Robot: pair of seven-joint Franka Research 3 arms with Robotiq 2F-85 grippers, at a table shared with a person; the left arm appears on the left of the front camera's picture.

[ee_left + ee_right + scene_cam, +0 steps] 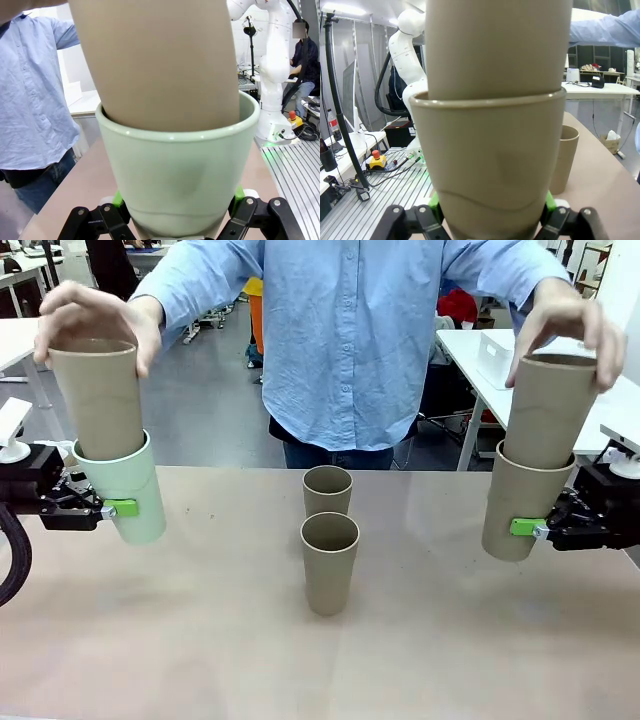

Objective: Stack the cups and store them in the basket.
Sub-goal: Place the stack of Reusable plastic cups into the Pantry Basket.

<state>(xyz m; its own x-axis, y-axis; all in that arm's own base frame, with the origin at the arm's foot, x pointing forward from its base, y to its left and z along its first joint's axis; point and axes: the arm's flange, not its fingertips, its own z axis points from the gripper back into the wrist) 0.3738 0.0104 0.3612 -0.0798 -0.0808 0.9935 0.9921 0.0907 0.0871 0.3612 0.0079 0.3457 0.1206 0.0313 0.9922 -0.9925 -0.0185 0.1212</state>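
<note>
My left gripper point(118, 508) is shut on a pale mint green cup point(128, 490), held above the table at the left. A person's hand point(95, 312) lowers a tan cup point(98, 398) into it; close up, the tan cup point(160, 60) sits partly inside the green cup point(177, 170). At the right, my right gripper point(528, 528) is shut on a tan cup point(522, 505), and the person's other hand point(565, 325) pushes another tan cup point(548, 405) into it. Two tan cups point(328, 490) point(330, 562) stand upright mid-table. The basket is out of view.
The person in a blue shirt point(350, 330) stands at the far edge of the brown table point(200, 640). A white table point(480, 360) with a small white box stands behind at the right.
</note>
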